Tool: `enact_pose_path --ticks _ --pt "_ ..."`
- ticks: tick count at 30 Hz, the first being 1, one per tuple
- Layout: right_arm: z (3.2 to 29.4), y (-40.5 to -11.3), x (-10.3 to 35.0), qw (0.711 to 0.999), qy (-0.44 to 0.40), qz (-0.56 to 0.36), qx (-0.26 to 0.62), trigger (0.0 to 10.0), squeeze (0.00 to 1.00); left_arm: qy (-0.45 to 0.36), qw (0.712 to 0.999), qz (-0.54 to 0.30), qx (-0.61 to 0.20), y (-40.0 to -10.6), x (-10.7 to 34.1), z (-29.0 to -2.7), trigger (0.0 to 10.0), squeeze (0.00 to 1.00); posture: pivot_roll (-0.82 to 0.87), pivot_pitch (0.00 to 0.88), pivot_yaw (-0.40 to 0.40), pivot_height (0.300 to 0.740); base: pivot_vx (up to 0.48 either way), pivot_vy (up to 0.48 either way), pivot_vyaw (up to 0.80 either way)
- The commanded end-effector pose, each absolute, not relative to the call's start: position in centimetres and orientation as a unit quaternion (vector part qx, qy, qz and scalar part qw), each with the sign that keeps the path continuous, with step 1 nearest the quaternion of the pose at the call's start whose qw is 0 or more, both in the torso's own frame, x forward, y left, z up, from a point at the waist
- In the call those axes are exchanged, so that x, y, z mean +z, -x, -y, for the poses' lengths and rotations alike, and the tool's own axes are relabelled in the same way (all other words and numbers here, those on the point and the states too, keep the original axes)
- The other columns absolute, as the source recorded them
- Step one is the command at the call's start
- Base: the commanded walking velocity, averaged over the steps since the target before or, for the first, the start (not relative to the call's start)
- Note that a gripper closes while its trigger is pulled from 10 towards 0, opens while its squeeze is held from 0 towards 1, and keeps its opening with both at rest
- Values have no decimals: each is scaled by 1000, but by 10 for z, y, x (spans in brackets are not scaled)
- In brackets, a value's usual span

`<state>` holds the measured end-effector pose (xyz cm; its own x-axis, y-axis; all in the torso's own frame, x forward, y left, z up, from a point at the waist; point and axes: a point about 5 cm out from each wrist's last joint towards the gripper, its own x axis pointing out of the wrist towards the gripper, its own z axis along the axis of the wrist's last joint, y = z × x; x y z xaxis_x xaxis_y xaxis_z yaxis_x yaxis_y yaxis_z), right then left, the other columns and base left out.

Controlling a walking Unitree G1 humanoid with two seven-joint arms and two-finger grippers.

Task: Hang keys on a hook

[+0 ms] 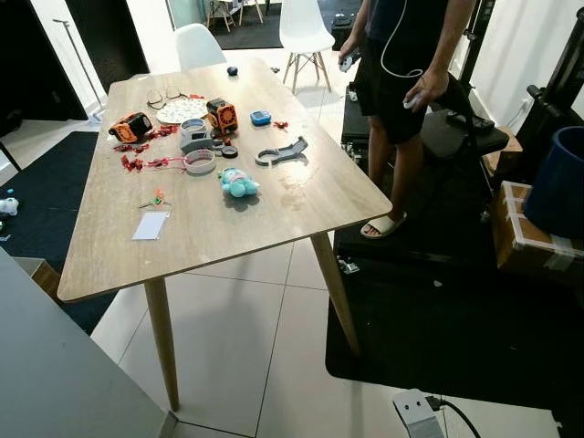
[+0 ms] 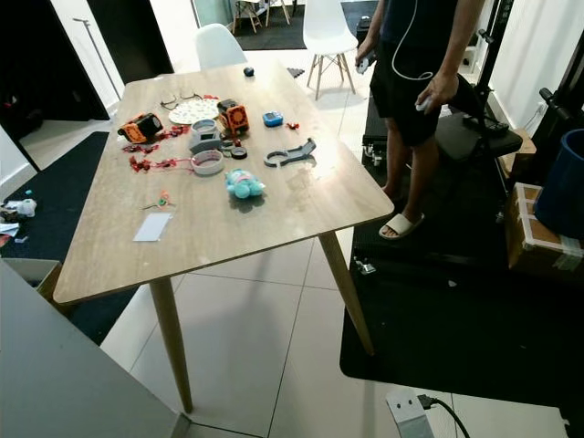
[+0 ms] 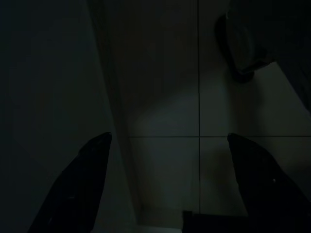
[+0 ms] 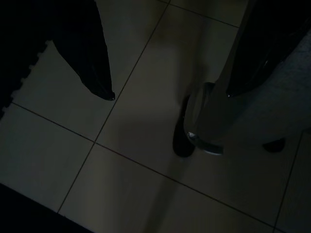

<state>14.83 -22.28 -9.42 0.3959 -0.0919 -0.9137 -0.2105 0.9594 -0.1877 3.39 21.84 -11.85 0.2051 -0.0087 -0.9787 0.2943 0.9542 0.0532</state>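
A wooden table (image 1: 228, 239) stands ahead with small clutter on it. A grey hook-shaped piece (image 1: 281, 152) lies flat near its middle. A tiny green and orange item (image 1: 157, 197) lies left of centre above a white card (image 1: 151, 225); it is too small to tell if it is keys. Both arms hang low. In the dark left wrist view my left gripper (image 3: 168, 136) is open over floor tiles. My right gripper (image 4: 170, 96) is open too, above tiles, holding nothing.
A teal plush toy (image 1: 238, 182), orange gadgets (image 1: 130, 127), a tape roll (image 1: 199, 161) and red bits crowd the table's far half. A person (image 1: 406, 82) stands beside its right edge. White chairs (image 1: 304, 32) stand behind. Boxes (image 1: 525, 233) and a black mat (image 1: 438, 319) lie to the right.
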Motion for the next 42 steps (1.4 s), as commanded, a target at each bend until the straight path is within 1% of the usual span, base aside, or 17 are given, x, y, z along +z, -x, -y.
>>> enact_pose_path --ticks 1,29,32,37,42 --pt "218 -148 -95 824 132 -550 39 10000 0 -119 764 -627 -99 -32 -118 -222 10000 0 -108 0 97 740 0 0 0" --pt "220 -140 -98 820 130 -556 34 10000 0 -119 760 -629 -110 -31 -118 -221 10000 0 -114 0 104 740 262 0 0" --pt "221 -140 -98 820 131 -556 35 10000 0 -113 764 -628 -95 -31 -118 -222 10000 0 -114 0 104 740 0 0 0" --pt "221 -140 -97 822 129 -554 34 10000 0 -114 763 -629 -97 -31 -118 -222 10000 0 -114 0 104 740 0 0 0" --pt "223 -142 -96 829 120 -545 27 10000 0 -117 762 -630 -100 -31 -118 -222 10000 0 -121 0 106 740 0 0 0"
